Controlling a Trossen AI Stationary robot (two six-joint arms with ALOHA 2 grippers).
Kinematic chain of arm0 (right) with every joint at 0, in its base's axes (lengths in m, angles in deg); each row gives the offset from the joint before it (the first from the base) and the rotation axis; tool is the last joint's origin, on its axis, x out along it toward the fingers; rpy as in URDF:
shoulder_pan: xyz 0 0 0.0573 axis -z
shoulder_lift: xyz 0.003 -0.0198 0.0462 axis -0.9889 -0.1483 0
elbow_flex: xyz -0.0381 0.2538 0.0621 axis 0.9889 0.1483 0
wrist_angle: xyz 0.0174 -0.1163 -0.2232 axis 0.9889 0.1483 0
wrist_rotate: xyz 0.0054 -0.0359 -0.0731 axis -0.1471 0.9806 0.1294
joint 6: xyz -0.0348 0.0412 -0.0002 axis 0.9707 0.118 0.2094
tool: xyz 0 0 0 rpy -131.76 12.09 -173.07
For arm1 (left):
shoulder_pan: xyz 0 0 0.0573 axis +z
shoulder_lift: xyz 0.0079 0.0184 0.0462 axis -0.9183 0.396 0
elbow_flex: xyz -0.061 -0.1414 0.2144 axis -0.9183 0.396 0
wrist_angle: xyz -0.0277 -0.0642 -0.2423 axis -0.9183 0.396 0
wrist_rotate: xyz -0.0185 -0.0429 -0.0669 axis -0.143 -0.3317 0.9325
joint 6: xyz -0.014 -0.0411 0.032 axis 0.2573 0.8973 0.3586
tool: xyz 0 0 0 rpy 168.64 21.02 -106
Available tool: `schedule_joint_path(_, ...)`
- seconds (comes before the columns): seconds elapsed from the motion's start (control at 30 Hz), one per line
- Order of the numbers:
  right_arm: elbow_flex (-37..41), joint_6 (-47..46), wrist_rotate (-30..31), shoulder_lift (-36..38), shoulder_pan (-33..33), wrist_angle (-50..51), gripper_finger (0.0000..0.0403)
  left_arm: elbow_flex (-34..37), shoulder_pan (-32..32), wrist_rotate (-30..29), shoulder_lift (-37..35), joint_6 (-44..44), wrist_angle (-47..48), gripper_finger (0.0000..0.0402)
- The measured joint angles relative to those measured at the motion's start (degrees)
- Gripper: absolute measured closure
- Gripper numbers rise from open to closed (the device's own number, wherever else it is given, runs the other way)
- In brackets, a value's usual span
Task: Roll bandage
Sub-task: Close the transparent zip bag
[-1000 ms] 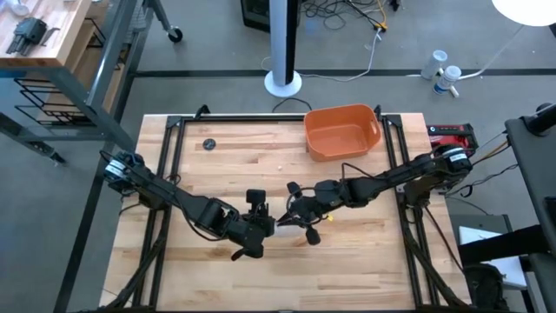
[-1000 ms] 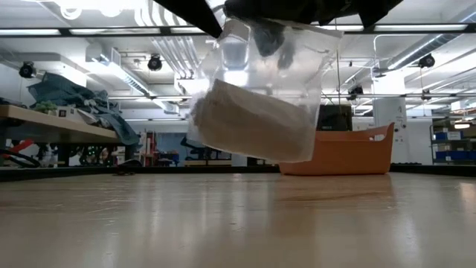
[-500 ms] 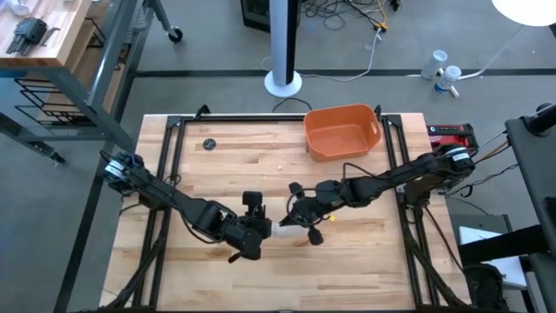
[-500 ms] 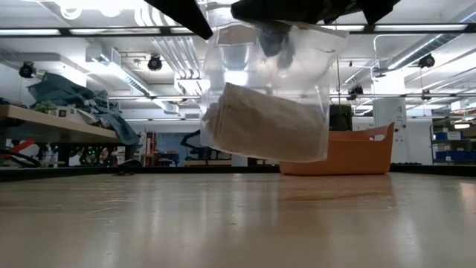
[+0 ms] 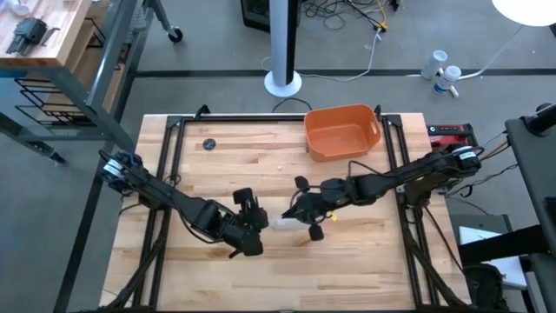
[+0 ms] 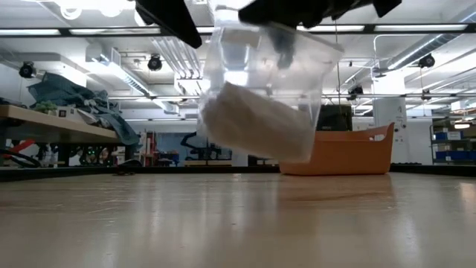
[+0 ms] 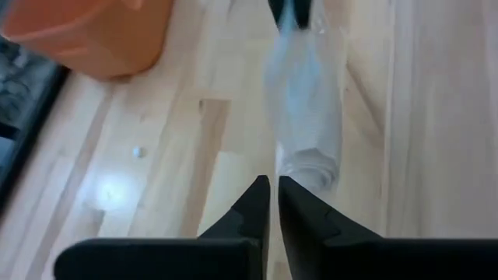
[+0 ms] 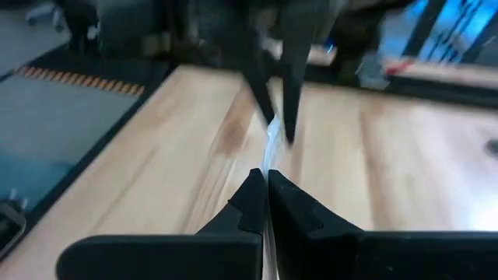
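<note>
The right gripper pinches the clear wrapper's [image 6: 260,82] top, hanging it mid-table above the wood, probably to pull it open. Right gripper [image 5: 295,216] clenched on wrapper; left gripper [image 5: 259,221] nearly closed, empty. Bandage [image 6: 256,123] sits inside.

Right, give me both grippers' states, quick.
Left gripper: nearly shut, free of the clear bag.
Right gripper: shut on the same bag, bandage inside.
</note>
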Motion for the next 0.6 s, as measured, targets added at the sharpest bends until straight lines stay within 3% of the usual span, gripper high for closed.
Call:
schedule_joint_path(0.23, 7.0, 0.2, 3.3, 6.5, -0.1, -5.1, 0.0402, 2.5, -1.6, -7.8, -0.5, -4.7, -9.6, 0.0356)
schedule_joint_path(0.43, 10.7, 0.1, 3.9, 7.8, -1.1, -8.1, 0.0402, 8.8, -0.8, -7.9, -2.2, -17.3, -30.2, 0.0329)
schedule_joint_path(0.6, 10.8, 3.7, 7.6, 8.8, -4.0, -7.9, 0.0403, 14.7, 0.5, -7.9, -4.6, -16.4, -36.5, 0.0296)
